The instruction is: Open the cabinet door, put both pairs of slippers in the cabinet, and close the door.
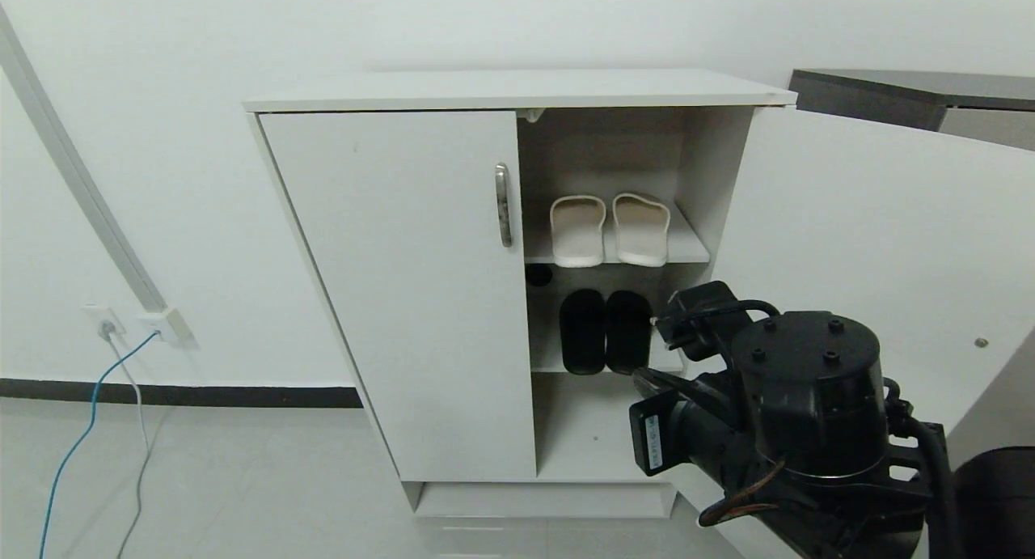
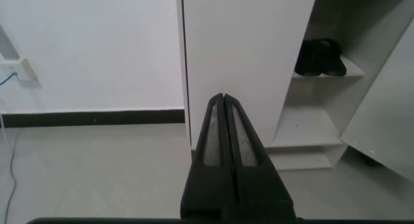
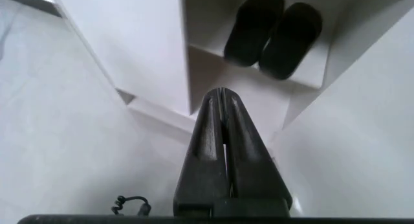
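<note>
**Fingers (image 2: pixel 212 140) pressed together on both arms; white slippers (image 1: pixel 610 229) and black slippers (image 1: pixel 605 331) inside the cabinet (image 1: pixel 517 90)**

Head view: the white cabinet stands against the wall. Its left door (image 1: pixel 404 300) is closed and has a metal handle (image 1: pixel 503 205) at its inner edge. Its right door (image 1: pixel 873 251) is swung wide out. The white slippers lie side by side on the cabinet's upper shelf. The black slippers lie side by side on the shelf below, toes toward the back. The right arm (image 1: pixel 800 397) is in front of the cabinet's lower right part, between the opening and the swung-out door. To the left of the cabinet a wall socket (image 1: pixel 103 326) sits low on the wall, and a blue cable (image 1: pixel 81 438) runs from it down to the floor (image 1: pixel 242 478).

Left wrist view: the left gripper (image 2: pixel 223 96) hangs above the floor in front of the cabinet's closed door. Its fingers lie flat against each other and hold nothing. Beyond it, the black slippers (image 2: pixel 320 57) rest on their shelf in the cabinet's uncovered half.

Right wrist view: the right gripper (image 3: pixel 222 91) points at the cabinet's lower part, near the inner edge of the closed door. Its fingers (image 3: pixel 210 140) meet at the tips with nothing between them. The black slippers (image 3: pixel 275 33) lie on their shelf beyond it, well apart from the gripper.
</note>
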